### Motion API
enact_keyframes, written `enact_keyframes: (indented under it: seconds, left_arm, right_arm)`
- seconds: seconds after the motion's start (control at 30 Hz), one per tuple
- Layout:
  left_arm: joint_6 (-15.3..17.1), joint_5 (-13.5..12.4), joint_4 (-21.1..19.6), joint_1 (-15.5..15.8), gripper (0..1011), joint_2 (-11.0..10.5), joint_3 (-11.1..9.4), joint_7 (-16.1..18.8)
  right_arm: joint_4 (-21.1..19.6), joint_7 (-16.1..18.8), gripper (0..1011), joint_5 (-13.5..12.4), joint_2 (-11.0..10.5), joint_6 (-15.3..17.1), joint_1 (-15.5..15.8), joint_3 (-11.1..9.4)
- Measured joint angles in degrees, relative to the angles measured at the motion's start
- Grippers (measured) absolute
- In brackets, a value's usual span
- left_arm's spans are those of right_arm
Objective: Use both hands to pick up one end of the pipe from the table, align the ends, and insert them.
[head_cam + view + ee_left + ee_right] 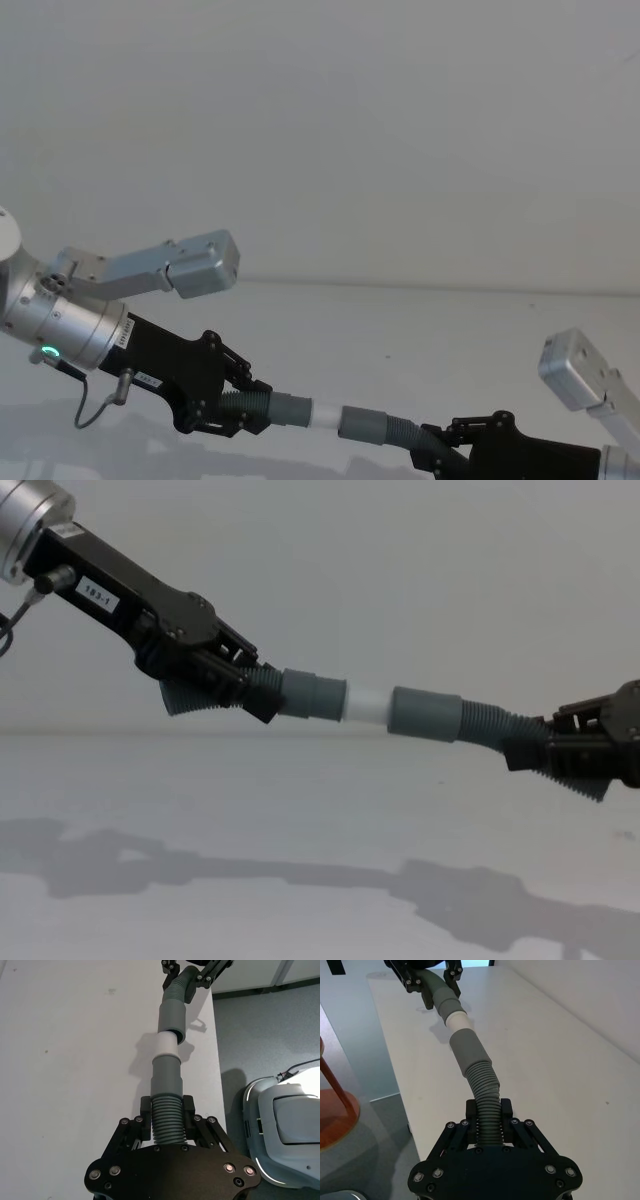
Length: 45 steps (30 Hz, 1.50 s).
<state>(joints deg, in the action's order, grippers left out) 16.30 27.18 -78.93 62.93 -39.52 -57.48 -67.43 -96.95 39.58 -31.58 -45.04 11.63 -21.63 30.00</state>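
The left claw (235,685) is pinching the corrugated part of the left pipe piece (300,693), holding it raised above the white desk (300,810) on the left. The right claw (540,748) is gripping the corrugated part of the right pipe piece (470,723), raised on the right. The white tip (367,704) of the left piece's cuff is sitting at the mouth of the wider grey socket cuff (426,713), the two pieces lying nearly in one line; how deep the tip is reaching cannot be told.
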Motion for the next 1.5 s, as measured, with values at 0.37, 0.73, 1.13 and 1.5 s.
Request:
enact_keyframes:
  seconds: [0.37,0.73,1.13,1.5]
  left_arm:
    - [-0.32,0.02,0.63,0.08,329,0.36,0.0,-0.18]
    - [-0.58,0.08,1.12,0.24,329,0.77,-0.03,-0.39]
    - [-0.72,-0.02,1.3,0.27,329,0.76,0.01,-0.37]
    - [-0.9,-0.2,1.44,0.3,329,0.91,0.05,-0.39]
  right_arm:
    - [0.16,-0.04,251,-1.06,0.01,0.75,-0.54,0.39]
    - [0.2,0.03,251,-1.75,-0.06,0.91,-0.94,0.9]
    - [0.4,0.38,251,-2.02,-0.24,-0.37,-1.18,1.36]
    - [0.31,0.71,251,-0.06,-0.64,-3.94,-0.84,1.47]
